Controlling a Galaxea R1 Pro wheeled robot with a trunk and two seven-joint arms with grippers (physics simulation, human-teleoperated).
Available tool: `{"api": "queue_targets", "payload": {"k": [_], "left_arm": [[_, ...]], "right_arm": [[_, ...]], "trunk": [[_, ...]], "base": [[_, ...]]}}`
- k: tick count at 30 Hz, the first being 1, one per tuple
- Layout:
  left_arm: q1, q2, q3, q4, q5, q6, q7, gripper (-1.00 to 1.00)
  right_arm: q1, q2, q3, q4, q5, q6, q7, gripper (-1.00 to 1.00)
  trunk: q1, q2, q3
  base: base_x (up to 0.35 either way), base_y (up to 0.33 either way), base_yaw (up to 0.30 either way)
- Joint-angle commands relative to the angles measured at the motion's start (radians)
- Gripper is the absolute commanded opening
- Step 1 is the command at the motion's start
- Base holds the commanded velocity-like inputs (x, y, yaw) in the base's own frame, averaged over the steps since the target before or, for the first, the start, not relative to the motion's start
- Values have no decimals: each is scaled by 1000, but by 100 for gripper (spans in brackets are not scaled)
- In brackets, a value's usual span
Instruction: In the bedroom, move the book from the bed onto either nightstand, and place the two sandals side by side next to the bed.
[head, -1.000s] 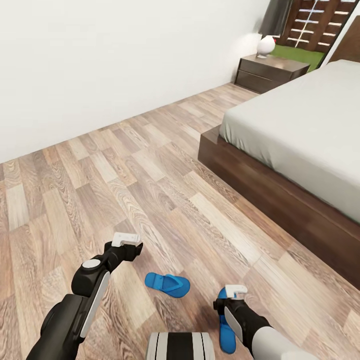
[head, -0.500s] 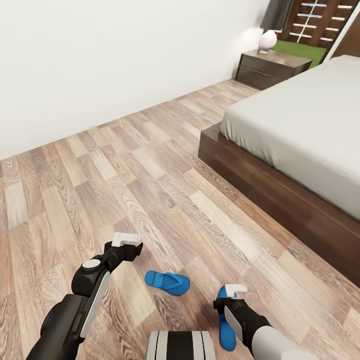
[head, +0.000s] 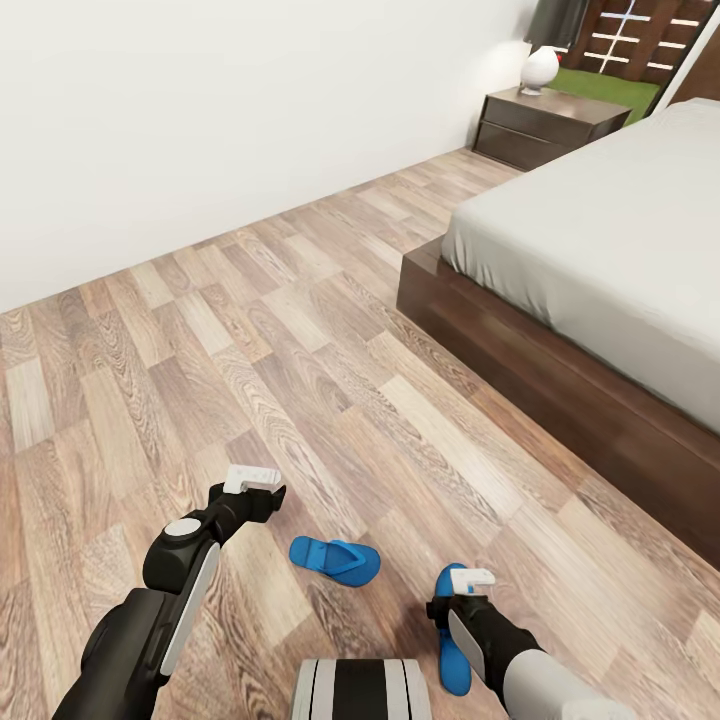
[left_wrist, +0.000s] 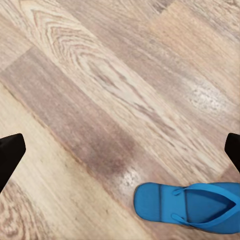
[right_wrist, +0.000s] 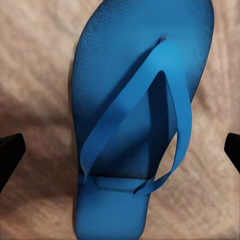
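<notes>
1. Head view: both grippers hang low over the light brown wood-plank floor (head: 300, 330). How far the black left gripper (head: 250, 479), with its white fingertip pads, is spread cannot be told from this angle; it sits over bare planks, apart from any object. One flat bright blue flip-flop sandal (head: 335, 560) lies on the floor just beside it, toward the robot's right and a little nearer the base. The right gripper (head: 470, 579) hovers directly above the second bright blue flip-flop sandal (head: 452, 665), which runs lengthwise away from the robot and is partly covered by the arm. The two sandals lie near each other but at an angle, not parallel. The large low bed with a pale grey mattress (head: 610, 240) and dark brown wooden frame stands well apart on the robot's right. At its far end a low dark brown glossy nightstand (head: 545, 125) stands against the white wall (head: 200, 120), carrying a round white lamp (head: 540, 68).

2. Left wrist view: only the dark fingertips (left_wrist: 10, 155) show, at opposite edges of the frame, so the jaws stand wide and hold nothing. The first sandal (left_wrist: 192, 207) lies off-centre, outside the gap between them, on the planks.

3. Right wrist view: the dark fingertips (right_wrist: 10, 152) again sit at opposite edges, spread wide and gripping nothing. The second sandal (right_wrist: 140, 120) lies centred between them, strap up, filling most of the gap.
</notes>
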Motion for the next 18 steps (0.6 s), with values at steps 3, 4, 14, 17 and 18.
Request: {"api": "queue_targets", "payload": {"k": [3,4,14,17,18], "left_arm": [[-1,1,-1,-1,-2,5,-3,100],[0,1,-1,-1,-2,5,-3,100],[0,1,-1,-1,-2,5,-3,100],[0,1,-1,-1,-2,5,-3,100],[0,1,-1,-1,-2,5,-3,100]], "right_arm": [[-2,0,0,-2,0,11,-3,100],[-3,1,0,-2,0,12,-3,100],[-6,0,0,-2,0,16,-3,100],[-6,-1,0,-2,0,16,-3,100],[-6,-1,0,-2,0,16,-3,100]], "trunk": [[0,0,-1],[0,0,-1],[0,0,-1],[0,0,-1],[0,0,-1]], "base": [[0,0,0],[0,0,0],[0,0,0],[0,0,0],[0,0,0]]}}
